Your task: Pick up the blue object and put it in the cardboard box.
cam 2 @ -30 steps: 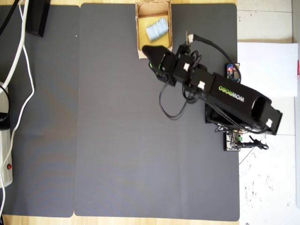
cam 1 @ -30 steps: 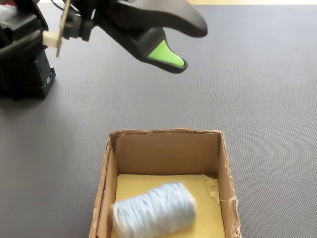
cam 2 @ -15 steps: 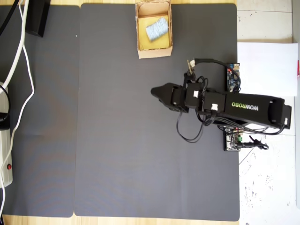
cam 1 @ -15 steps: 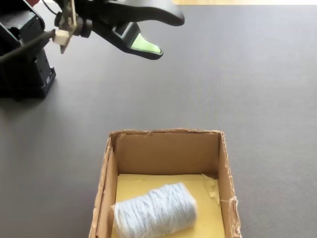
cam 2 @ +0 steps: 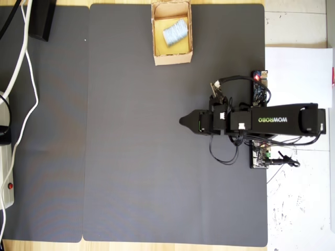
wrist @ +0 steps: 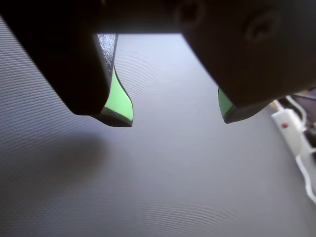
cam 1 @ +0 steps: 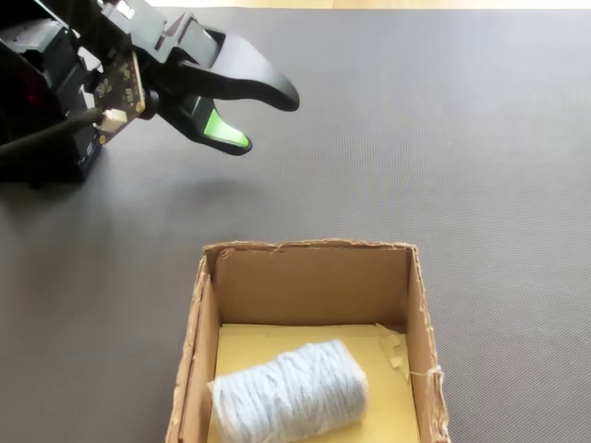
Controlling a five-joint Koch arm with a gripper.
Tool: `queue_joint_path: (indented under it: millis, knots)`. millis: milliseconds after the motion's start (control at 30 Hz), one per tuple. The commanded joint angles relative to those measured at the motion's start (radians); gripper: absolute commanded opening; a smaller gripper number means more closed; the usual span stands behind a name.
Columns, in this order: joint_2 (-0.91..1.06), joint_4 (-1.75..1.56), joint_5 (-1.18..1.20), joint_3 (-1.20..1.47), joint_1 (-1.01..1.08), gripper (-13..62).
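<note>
The blue object (cam 1: 288, 395), a pale blue wound roll, lies on the yellowish floor of the cardboard box (cam 1: 420, 332). In the overhead view the cardboard box (cam 2: 171, 57) stands at the mat's top edge with the blue object (cam 2: 175, 32) inside. My gripper (cam 1: 268, 120) hangs open and empty above the mat, well away from the box, near the arm's base. From above, the gripper (cam 2: 183, 122) points left. The wrist view shows the gripper (wrist: 175, 116) with its green-lined fingers (wrist: 121, 101) apart and only bare mat between them.
A dark grey mat (cam 2: 131, 157) covers the table. White cables (cam 2: 21, 68) and a white power strip (cam 2: 5, 178) lie along the left edge in the overhead view. The arm's base and circuit board (cam 2: 260, 154) sit at the right, beside white paper (cam 2: 298, 73).
The arm has swung away from the box and drawn back toward its base, with the gripper lower and open. The roll stays in the box.
</note>
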Motion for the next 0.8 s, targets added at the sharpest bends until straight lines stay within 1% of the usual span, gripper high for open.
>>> queue_joint_path:
  millis: [0,333,767]
  knots:
    - [0.092,-0.018,0.026,0.0,0.0,34.7]
    - [0.091,-0.098,0.052,0.195,-0.006,34.8]
    - [0.091,-0.11,0.074,0.23,-0.006,34.4]
